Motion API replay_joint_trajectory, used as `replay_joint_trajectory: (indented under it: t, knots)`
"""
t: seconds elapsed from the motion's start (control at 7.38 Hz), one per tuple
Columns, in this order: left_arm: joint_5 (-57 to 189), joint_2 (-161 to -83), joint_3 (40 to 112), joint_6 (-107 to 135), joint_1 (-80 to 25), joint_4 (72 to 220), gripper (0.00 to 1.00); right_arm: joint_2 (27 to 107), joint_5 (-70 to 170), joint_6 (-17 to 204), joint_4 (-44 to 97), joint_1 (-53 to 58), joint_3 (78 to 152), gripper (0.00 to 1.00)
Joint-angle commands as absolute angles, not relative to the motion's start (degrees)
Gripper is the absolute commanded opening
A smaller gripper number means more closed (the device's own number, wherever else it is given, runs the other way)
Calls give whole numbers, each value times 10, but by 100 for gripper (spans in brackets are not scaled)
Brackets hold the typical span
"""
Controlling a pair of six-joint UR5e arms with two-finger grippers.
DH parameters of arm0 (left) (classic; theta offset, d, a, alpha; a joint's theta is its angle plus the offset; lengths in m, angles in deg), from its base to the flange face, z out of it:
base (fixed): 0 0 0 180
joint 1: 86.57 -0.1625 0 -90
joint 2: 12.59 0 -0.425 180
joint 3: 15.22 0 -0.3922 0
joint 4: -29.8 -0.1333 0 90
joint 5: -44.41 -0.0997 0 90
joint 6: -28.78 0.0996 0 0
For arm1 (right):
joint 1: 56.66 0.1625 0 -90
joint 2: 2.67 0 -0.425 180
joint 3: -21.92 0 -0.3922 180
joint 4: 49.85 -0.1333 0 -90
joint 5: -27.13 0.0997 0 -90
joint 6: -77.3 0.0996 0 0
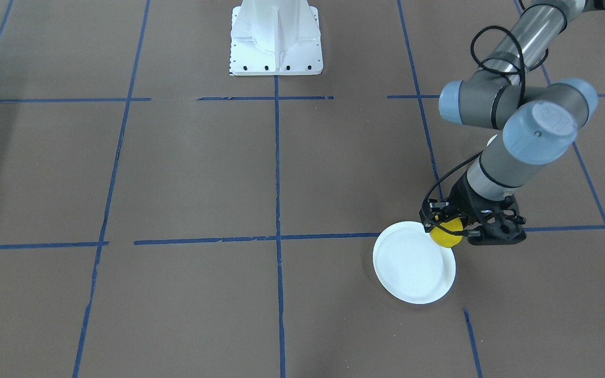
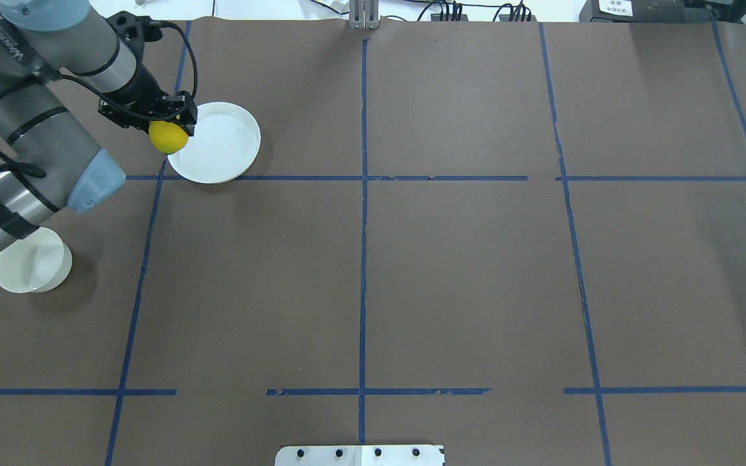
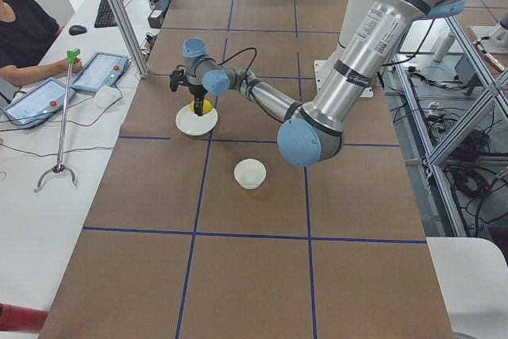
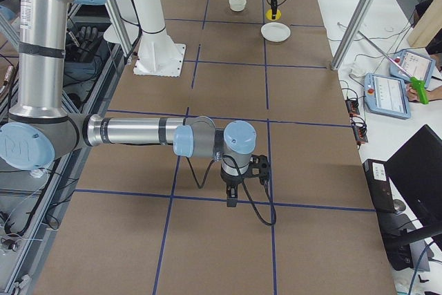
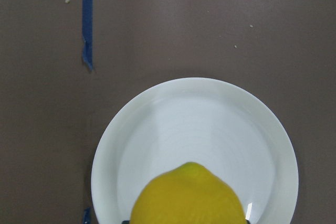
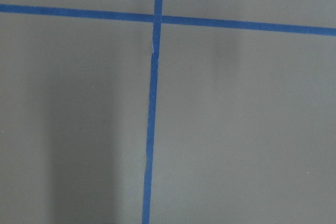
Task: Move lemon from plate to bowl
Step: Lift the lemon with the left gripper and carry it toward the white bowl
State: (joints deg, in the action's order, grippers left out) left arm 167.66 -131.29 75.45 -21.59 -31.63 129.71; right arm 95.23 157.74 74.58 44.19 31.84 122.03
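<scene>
My left gripper (image 2: 169, 128) is shut on the yellow lemon (image 2: 168, 136) and holds it lifted over the near-left rim of the white plate (image 2: 221, 145). The left wrist view shows the lemon (image 5: 188, 195) at the bottom with the plate (image 5: 194, 124) below it and nothing else on the plate. The small deep white bowl (image 2: 30, 262) stands on the table nearer the robot, partly under my left forearm, apart from the plate. My right gripper (image 4: 233, 202) hangs low over bare table far from these; I cannot tell if it is open or shut.
The white robot base (image 1: 276, 39) stands at the table's middle on the robot's side. Blue tape lines (image 2: 363, 178) cross the brown table cover. Tablets (image 3: 40, 97) and a person sit beyond the far table edge.
</scene>
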Motion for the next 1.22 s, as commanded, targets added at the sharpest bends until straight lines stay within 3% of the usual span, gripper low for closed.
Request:
replay_joint_trajectory:
  t: [0.0, 0.54, 1.08]
  knots:
    - [1671, -1181, 914, -197, -312, 1253, 0, 952, 1577, 746, 442, 318, 1220, 100]
    - [1623, -1039, 927, -206, -315, 1359, 0, 952, 1577, 746, 442, 318, 1220, 100]
    - [1622, -987, 889, -204, -317, 1430, 0, 952, 1577, 746, 442, 318, 1220, 100]
